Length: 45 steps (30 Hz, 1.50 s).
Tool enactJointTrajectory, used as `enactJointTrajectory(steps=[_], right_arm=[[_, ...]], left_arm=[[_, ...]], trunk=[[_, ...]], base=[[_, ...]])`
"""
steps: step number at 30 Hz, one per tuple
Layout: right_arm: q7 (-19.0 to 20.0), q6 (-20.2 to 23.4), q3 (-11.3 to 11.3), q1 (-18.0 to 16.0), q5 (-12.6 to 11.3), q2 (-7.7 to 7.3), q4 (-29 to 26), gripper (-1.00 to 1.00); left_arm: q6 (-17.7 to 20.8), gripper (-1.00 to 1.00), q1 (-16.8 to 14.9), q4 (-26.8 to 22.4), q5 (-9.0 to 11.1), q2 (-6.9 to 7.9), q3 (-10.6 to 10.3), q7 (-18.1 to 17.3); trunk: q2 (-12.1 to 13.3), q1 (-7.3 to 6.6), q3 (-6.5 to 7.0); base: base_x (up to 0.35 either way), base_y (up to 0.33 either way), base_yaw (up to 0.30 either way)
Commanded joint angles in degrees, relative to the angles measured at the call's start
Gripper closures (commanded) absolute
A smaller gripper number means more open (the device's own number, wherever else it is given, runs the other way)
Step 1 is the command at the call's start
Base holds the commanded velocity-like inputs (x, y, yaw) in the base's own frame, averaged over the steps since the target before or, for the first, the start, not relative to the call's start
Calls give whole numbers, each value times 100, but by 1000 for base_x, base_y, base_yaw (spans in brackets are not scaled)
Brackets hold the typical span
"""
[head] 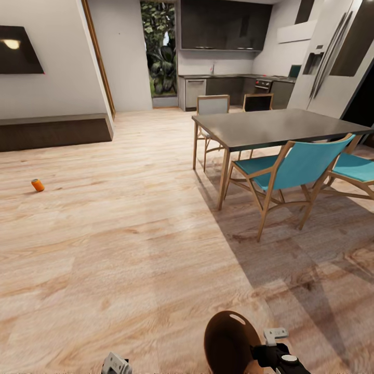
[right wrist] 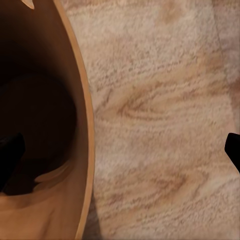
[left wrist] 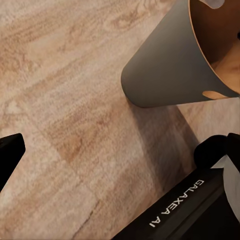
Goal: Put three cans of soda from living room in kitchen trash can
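1. The only writing I can read is "GALAXEA AI", white on the black arm link (left wrist: 185,212) in my left wrist view
2. I count one soda can (head: 37,185), orange, a small cylinder standing upright on the light wood plank floor (head: 130,234), well off to my left and far from the bin
3. The trash can (head: 228,343) sits close in front of me at the bottom of the head view: round, tapered, smooth, dark brown inside, with one oval hand slot near the rim. From the left wrist its outer wall (left wrist: 165,65) looks grey-brown
4. Right gripper (right wrist: 120,150): fingers spread apart, one dark tip inside the bin, the other outside over the floor, rim between them
5. Left gripper (head: 115,364): I see two dark fingertips (left wrist: 9,152) over the planks, spread apart
6. One dark grey table (head: 270,127) with four wooden chairs, two with teal seats (head: 291,169)
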Motion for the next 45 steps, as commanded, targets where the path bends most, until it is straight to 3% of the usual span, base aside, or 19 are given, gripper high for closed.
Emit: enactJointTrajectory(steps=[1,10,11,12,15,38,39,45], right_arm=[[0,0,0,0,0,0,0,-100],[0,0,0,0,0,0,0,-100],[0,-7,0,0,0,0,0,100],[0,-247,0,0,0,0,0,100],[0,-305,0,0,0,0,0,100],[0,-325,0,0,0,0,0,100],[22,-299,0,1,0,0,-327,100],[38,-152,5,7,0,-7,-670,100]], left_arm=[[0,-100,0,0,0,-1,0,0],[0,-100,-1,0,0,3,0,0],[0,-100,-2,0,0,2,0,0],[0,-100,-5,0,0,4,0,0],[0,-100,-1,0,0,2,0,0],[0,-100,0,0,0,0,0,0],[15,-100,1,-190,0,2,6,-7],[29,-100,-1,-360,0,2,8,-8]], trunk=[[0,0,-9],[0,0,-49],[0,0,-49],[0,0,-49],[0,0,-49],[0,0,-49],[0,0,-49],[0,0,-49]], base=[[0,0,0],[0,0,0],[0,0,0],[0,0,0],[0,0,0],[0,0,0],[0,0,0],[0,0,0]])
